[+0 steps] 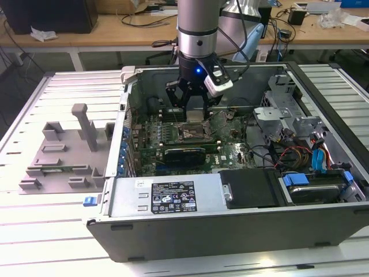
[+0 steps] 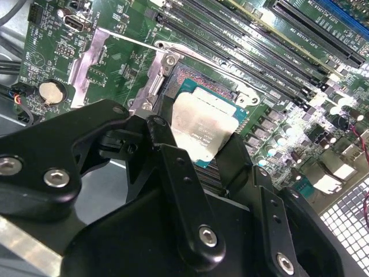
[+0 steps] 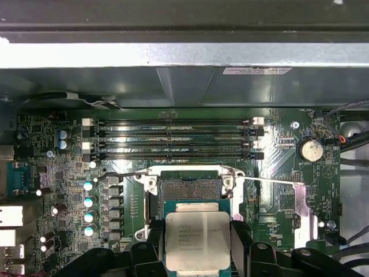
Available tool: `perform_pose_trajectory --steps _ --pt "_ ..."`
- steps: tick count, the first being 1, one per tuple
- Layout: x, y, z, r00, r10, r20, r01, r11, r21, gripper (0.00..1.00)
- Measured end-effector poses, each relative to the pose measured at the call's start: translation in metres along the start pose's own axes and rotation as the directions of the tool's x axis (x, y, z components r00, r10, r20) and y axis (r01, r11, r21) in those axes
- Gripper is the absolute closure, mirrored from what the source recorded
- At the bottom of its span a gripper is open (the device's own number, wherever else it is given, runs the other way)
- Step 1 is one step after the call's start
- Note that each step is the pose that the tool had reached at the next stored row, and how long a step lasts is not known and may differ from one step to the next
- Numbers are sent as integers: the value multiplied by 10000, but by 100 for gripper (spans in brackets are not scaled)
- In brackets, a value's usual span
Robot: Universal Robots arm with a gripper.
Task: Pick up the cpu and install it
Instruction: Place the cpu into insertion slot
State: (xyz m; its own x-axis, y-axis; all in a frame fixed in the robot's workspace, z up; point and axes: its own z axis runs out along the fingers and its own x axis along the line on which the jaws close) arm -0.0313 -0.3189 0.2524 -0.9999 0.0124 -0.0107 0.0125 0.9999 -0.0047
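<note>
One grey rack (image 1: 57, 156) at the exterior view's left, then the open computer case (image 1: 230, 234). Mid-case, claw (image 1: 195, 115) clamped on the cpu (image 3: 198, 239) by two opposite edges, just above the socket (image 3: 185, 187). Light, stiff, slick-topped, probably fragile underneath: best held by the edges.

Taking the four memory slots (image 3: 173, 138) as twelve o'clock from the open socket (image 3: 187, 187), the cpu (image 3: 198, 242) hangs at the socket's six o'clock, its silver top facing the camera and its green edge overlapping the socket's frame. Black jaws press against the chip at its three and nine o'clock sides. A round coin battery (image 3: 312, 150) sits at about two o'clock on the green motherboard (image 3: 277, 202), and a row of capacitors (image 3: 88, 208) stands towards eight o'clock.
</note>
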Motion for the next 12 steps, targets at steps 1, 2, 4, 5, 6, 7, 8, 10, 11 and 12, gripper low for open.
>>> perform_pose_trajectory --steps 1,2,4,5,6,7,8,10,11,12 --pt "0 0 0 10000 0 0 0 10000 0 45" --pt "0 0 1 10000 1 0 -1 10000 0 45" --pt "0 0 1 10000 0 0 0 10000 -1 45" --pt "0 0 1 10000 4 0 -4 10000 0 45" --pt "0 0 1 10000 60 0 -60 10000 0 45" --pt "0 0 1 9999 163 -1 -163 9999 1 45" --pt "0 0 1 9992 390 -2 -390 9992 3 45" --pt "0 0 2 9976 690 -3 -690 9976 6 45" --pt "0 0 2 9961 881 -3 -881 9961 8 45" --pt "0 0 2 9947 1025 -4 -1025 9947 10 45"
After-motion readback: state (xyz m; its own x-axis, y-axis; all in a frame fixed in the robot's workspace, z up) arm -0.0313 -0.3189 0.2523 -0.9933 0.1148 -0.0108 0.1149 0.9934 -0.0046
